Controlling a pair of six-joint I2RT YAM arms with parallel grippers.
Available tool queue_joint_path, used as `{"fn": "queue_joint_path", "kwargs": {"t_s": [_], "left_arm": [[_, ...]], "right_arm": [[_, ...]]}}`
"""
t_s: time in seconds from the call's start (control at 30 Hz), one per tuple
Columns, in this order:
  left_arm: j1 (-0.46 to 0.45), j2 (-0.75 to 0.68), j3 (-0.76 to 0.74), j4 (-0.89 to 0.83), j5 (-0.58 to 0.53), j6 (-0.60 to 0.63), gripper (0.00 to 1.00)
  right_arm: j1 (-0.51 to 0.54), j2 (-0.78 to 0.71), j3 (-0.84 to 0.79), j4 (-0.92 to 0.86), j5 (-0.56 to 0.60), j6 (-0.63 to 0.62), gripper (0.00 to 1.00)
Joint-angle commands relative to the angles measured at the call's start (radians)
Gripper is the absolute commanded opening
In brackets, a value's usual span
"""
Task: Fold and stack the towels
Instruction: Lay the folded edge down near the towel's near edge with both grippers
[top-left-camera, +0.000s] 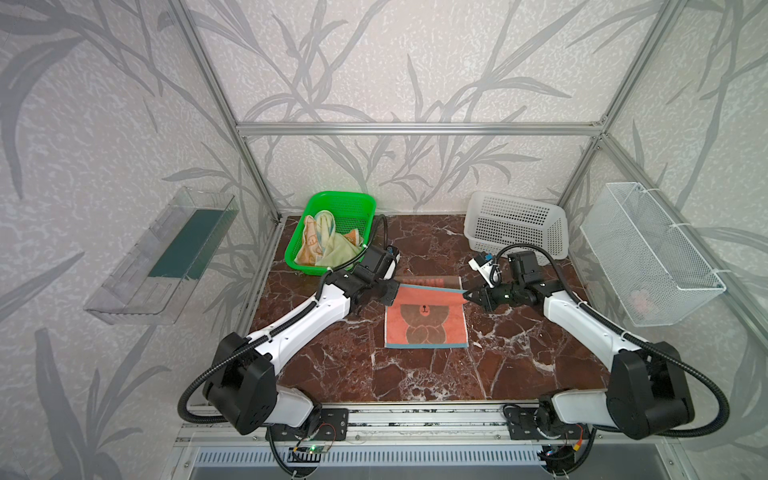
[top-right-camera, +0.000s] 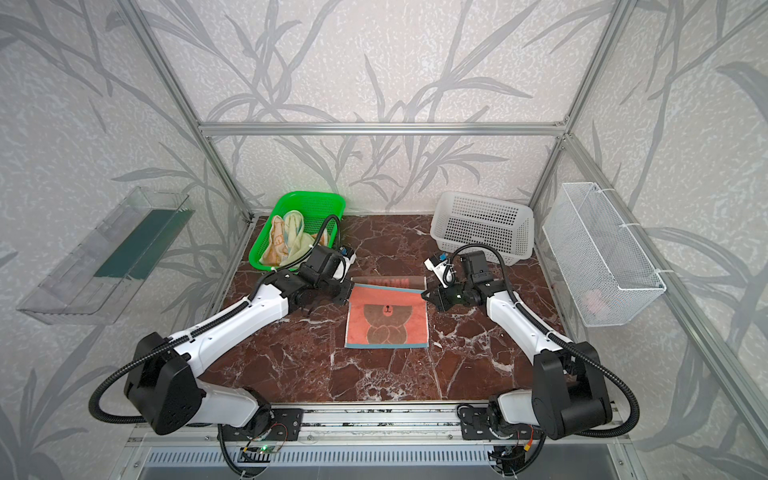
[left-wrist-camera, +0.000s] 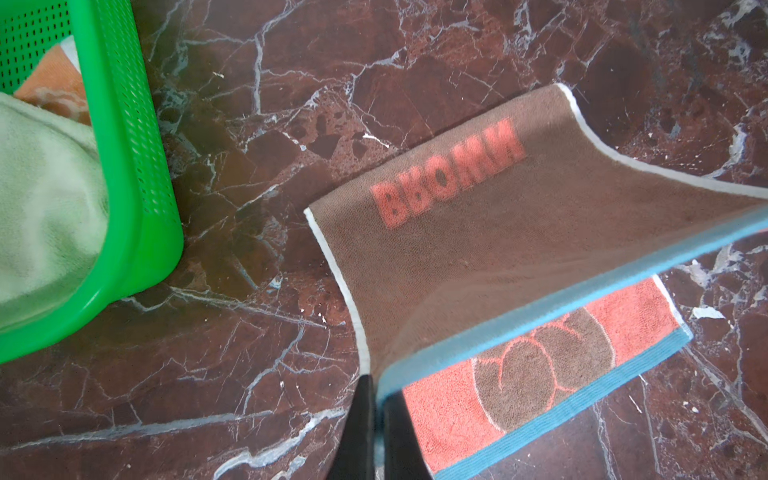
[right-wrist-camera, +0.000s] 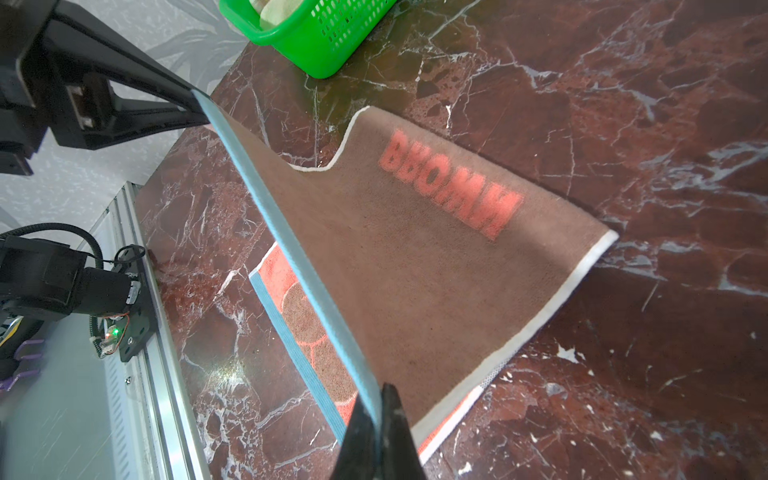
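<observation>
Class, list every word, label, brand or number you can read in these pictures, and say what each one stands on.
"BROWN": salmon letters on the brown back of the bear towel, seen flipped and soft-edged on its lifted flap.
Other towels in the green basket: cartoon faces only, no words to read.
Arms, baskets and wall bins: no readable label or number.
</observation>
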Motion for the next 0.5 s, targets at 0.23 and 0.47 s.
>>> {"fn": "queue_joint_path", "kwargs": {"t_s": [0.23,0.47], "left_arm": [[-0.022,-0.033,-0.077,-0.025,-0.034,-0.067,0.0],[-0.031,0.003,-0.117,0.001,-0.002,-0.092,0.0]], "right_arm": [[0.039,-0.023,-0.081,-0.004,0.043,0.053,0.0],[0.059,0.018,-0.077,-0.04,0.057,0.05,0.0]]}}
